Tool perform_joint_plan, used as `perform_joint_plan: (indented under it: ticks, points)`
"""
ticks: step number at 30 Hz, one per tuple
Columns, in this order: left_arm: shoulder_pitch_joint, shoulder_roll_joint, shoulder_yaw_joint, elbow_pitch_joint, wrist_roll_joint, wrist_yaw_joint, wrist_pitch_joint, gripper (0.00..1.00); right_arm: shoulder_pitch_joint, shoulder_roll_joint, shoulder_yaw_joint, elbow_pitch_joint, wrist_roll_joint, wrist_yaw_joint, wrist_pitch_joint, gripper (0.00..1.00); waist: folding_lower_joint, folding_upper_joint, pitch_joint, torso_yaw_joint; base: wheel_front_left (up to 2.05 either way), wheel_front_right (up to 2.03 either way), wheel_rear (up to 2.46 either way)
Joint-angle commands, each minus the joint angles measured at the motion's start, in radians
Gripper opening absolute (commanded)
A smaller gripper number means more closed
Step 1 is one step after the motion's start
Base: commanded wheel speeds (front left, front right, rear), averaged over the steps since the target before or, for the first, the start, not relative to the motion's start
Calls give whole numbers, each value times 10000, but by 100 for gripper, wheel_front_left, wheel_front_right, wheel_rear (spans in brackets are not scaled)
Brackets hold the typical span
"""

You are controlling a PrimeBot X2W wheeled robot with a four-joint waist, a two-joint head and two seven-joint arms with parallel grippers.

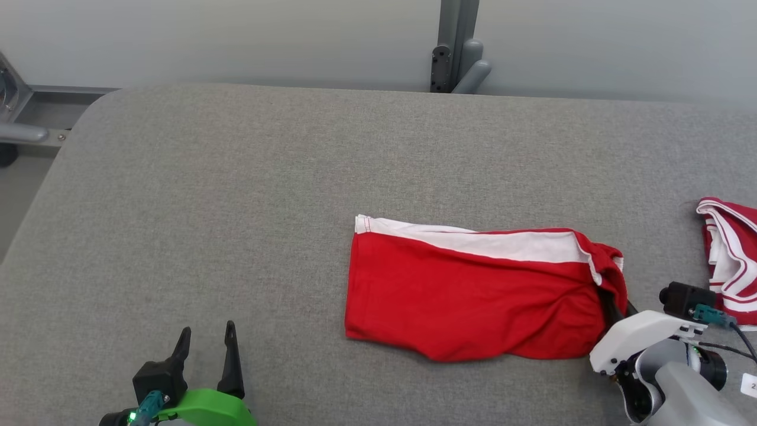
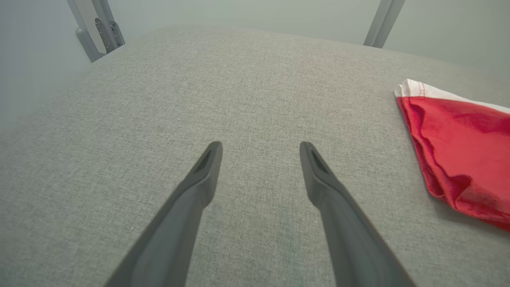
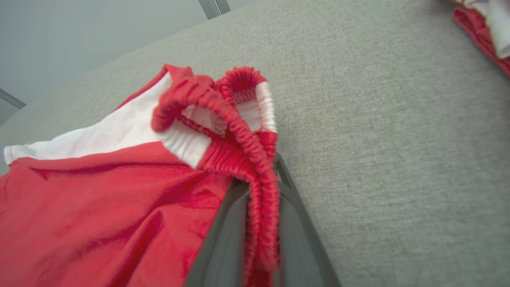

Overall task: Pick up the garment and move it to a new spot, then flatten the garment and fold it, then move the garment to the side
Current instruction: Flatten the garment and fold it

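Observation:
The garment (image 1: 461,290) is a pair of red shorts with a white side stripe, lying mostly flat right of centre on the grey table (image 1: 236,177). Its elastic waistband is bunched at the right end. My right gripper (image 1: 612,305) is at that end, and its fingertips are hidden by the cloth. In the right wrist view the right gripper (image 3: 261,179) is shut on the red waistband of the garment (image 3: 99,207), pinched between the two dark fingers. My left gripper (image 1: 208,331) stands open at the lower left, well clear of the garment. In the left wrist view the left gripper (image 2: 259,147) holds nothing, with the garment (image 2: 466,147) off to the right.
Another red and white cloth (image 1: 730,260) lies at the table's right edge, close to my right arm, and appears at the top right corner of the right wrist view. A grey metal post (image 1: 458,47) stands behind the table's far edge. Bare table stretches left of the garment.

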Motion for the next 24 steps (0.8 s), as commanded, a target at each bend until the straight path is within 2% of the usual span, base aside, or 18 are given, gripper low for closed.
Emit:
perform_joint_plan:
  ticks: [1, 6, 18, 24]
  points:
    - [142, 36, 4, -37, -76, 51, 9, 100, -172, -136, 22, 40, -30, -20, 11, 0, 0, 0, -12, -123, 0, 0, 0]
    - [109, 34, -248, 1, -200, 29, 9, 100, -401, -254, 629, -583, 605, -17, 808, 0, 0, 0, -8, -320, 0, 0, 0]
    - [96, 36, -795, 84, -517, 67, 9, 100, 159, -485, 2970, -4789, 3466, -11, 3499, 0, 0, 0, -54, -34, 0, 0, 0]
    - [35, 33, -856, 134, -556, 39, 9, 100, -138, 29, 3515, -5077, 3984, -11, 4034, 0, 0, 0, 4, 368, 0, 0, 0]
